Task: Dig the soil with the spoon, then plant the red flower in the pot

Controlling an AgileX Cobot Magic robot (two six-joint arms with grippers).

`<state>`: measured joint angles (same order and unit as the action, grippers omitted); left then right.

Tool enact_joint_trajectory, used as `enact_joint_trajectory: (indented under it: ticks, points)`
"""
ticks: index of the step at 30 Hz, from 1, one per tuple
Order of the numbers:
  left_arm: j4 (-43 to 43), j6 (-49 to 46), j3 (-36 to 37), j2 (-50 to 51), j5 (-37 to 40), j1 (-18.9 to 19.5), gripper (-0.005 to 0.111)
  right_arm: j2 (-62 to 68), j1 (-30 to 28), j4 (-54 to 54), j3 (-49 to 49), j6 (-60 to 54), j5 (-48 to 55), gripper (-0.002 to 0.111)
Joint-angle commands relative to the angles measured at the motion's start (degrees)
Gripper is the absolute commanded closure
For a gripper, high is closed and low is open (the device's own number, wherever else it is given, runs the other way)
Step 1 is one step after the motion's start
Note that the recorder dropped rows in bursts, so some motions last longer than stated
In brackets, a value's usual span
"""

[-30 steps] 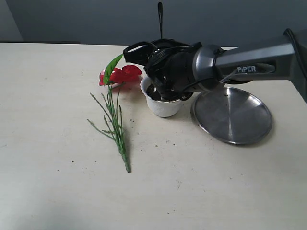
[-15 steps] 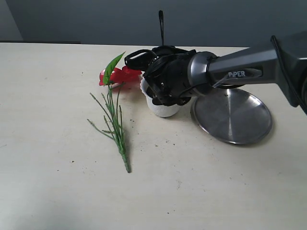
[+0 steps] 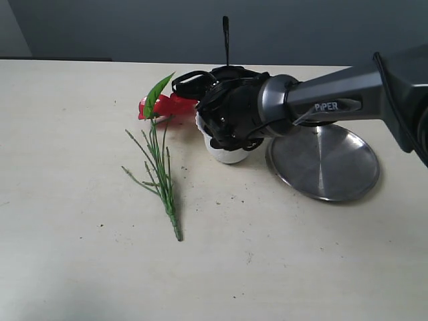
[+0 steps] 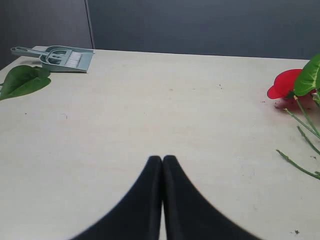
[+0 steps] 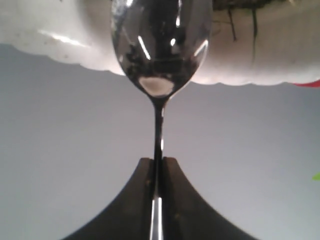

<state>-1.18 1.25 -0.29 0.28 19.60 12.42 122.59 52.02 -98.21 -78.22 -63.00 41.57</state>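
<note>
My right gripper is shut on the thin handle of the silver spoon. The spoon's bowl is right at the scalloped rim of the white pot, and a dark strip of soil shows just past that rim. In the exterior view the right wrist hangs over the pot and hides its inside. The red flower lies flat on the table left of the pot, its stems pointing toward the near edge. My left gripper is shut and empty over bare table, away from the flower.
A round steel plate lies right of the pot, under the right arm. A grey-green dustpan with a brush and a loose green leaf sit far off in the left wrist view. Small soil crumbs dot the table.
The right wrist has shifted slightly left and down over the pot and now covers more of it. The flower, the plate and the left gripper have not moved.
</note>
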Motion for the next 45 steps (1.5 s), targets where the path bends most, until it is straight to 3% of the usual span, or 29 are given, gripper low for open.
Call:
enact_joint_trajectory:
  ticks: [1,45]
  points:
    - [-0.1,0.0,0.3,-0.3,-0.4,0.0,0.107,-0.4,0.6,2.2,-0.1,0.0,0.0,0.109]
    - [-0.1,0.0,0.3,-0.3,-0.4,0.0,0.107,-4.4,3.7,11.3,0.2,-7.2,6.8,0.109]
